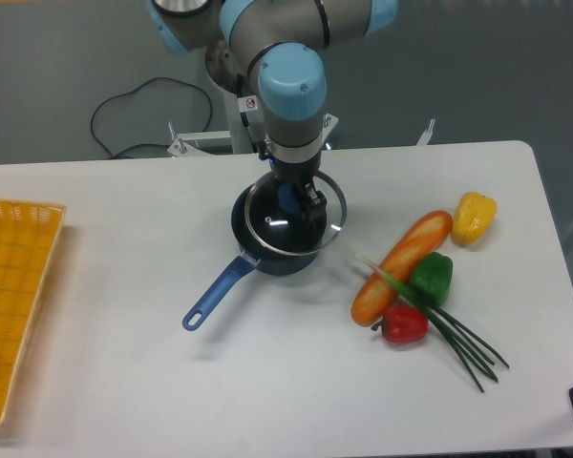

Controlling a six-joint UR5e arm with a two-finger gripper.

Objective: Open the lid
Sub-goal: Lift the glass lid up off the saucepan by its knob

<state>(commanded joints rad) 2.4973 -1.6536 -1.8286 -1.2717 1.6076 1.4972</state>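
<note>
Robotics lab suggested: arm base (231, 134) bolted at edge of bare white table (124, 382), cable (124, 110) trailed over grey floor, plastic-looking food (420, 262) laid out.
</note>
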